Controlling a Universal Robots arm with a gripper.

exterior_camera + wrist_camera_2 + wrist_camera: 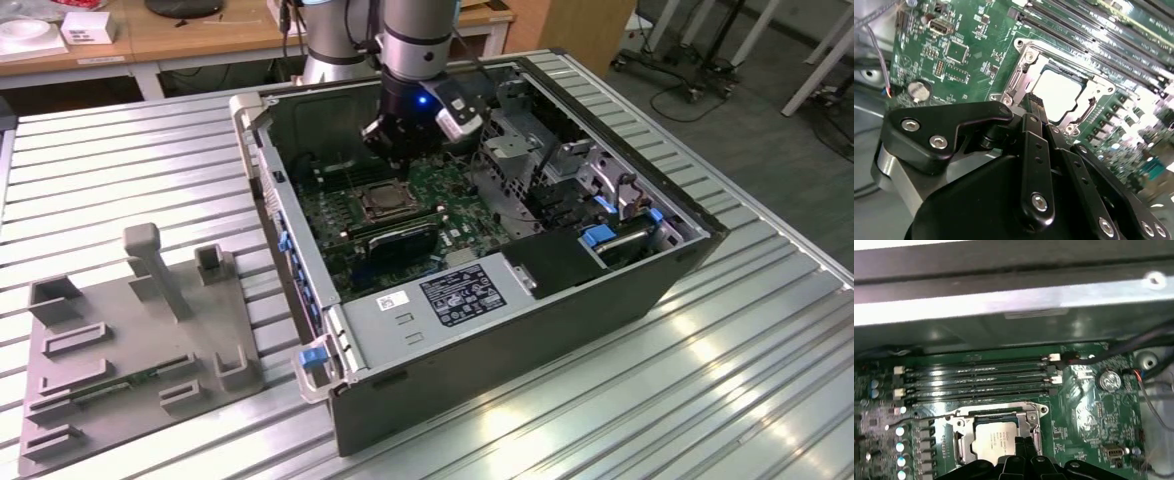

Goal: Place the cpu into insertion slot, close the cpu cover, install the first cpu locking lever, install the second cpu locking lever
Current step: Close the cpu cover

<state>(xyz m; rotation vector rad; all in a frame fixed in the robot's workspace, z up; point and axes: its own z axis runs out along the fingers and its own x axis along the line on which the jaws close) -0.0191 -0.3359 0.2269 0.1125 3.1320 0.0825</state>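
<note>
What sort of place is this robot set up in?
Probably a robotics lab or test workshop: an open computer case sits on a slatted metal table, a grey fixture plate lies beside it, and wooden desks stand behind.

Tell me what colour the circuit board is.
The circuit board is green, clearest in the second wrist view.

The grey and silver round robot arm (416,40) hangs almost straight down. Its dark wrist (416,100) has a small blue light shining on it, and a little white camera box (458,113) sits on one side. The black metal gripper (391,148) points down. In both wrist views its two thin black fingers (1035,145) (1026,450) are pressed together at the tips, with nothing between them.
</note>
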